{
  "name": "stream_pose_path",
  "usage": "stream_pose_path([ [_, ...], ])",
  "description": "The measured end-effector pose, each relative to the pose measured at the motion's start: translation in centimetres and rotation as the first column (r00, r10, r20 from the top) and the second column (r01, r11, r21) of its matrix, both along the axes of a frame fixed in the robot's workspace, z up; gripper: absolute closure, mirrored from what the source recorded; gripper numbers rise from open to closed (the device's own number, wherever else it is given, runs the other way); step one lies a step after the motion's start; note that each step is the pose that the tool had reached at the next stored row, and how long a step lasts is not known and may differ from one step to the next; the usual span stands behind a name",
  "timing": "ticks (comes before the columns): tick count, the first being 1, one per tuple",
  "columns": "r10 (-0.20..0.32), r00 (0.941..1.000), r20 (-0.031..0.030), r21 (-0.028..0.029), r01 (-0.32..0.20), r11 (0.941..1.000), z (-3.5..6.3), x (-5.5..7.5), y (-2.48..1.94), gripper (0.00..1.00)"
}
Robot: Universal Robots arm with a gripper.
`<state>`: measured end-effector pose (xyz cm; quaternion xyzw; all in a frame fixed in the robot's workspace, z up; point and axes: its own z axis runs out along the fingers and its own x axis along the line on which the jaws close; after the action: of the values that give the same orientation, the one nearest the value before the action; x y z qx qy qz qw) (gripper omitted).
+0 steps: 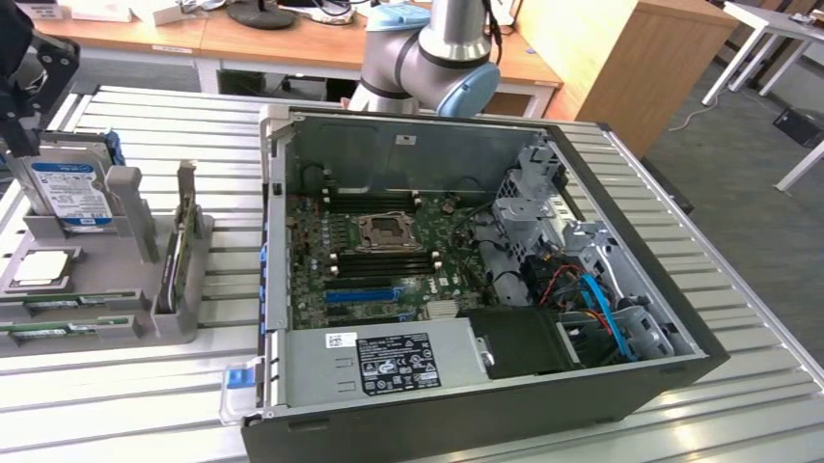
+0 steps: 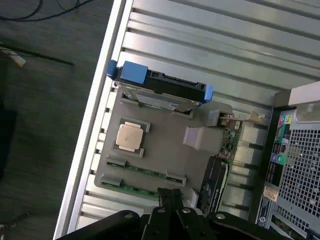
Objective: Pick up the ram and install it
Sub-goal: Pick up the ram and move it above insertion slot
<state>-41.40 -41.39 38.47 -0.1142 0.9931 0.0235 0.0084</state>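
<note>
Exterior view: the ram (image 1: 65, 322) lies at the lower left of the frame. It is a long, thin green strip standing on its long edge in a gray fixture (image 1: 145, 326) on the slatted metal desk (image 1: 129, 410). A second green stick (image 1: 45, 335) lies just beside it and parallel, nearer the fixture's outer edge. The same fixture carries a square CPU (image 1: 39, 268), a hard drive (image 1: 65, 193) with a blue-white label held upright, and an upright expansion card (image 1: 174, 260). The open computer case (image 1: 451, 424) takes the middle of the frame, well apart from the ram. On its motherboard (image 1: 438, 241), dark memory slots (image 1: 380, 257) run on either side of the CPU socket (image 1: 382, 231). The arm (image 1: 431, 58) rises behind the case at top centre.

Wrist view: the gripper (image 2: 170, 194) hangs over the fixture edge where the two sticks lie. Its black fingers are pressed together with nothing between them. The ram (image 2: 145, 172) shows as a dark green board held at each end by gray clips, its chips too small to make out. The second stick (image 2: 130, 189) is brighter green and lies closest to the fingertips.
</note>
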Motion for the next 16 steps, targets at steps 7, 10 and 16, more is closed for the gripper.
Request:
stream_pose_path([
  [7,0.127,0.9919,0.0000,-0.0002,-0.127,0.9919,-0.01,0.00,0.00,0.89],
  [10,0.182,0.9834,-0.0001,-0.0003,-0.182,0.9834,-0.02,0.00,0.00,0.89],
  [16,0.286,0.9581,-0.0001,-0.0007,-0.286,0.9581,-0.02,0.00,0.00,0.89],
])
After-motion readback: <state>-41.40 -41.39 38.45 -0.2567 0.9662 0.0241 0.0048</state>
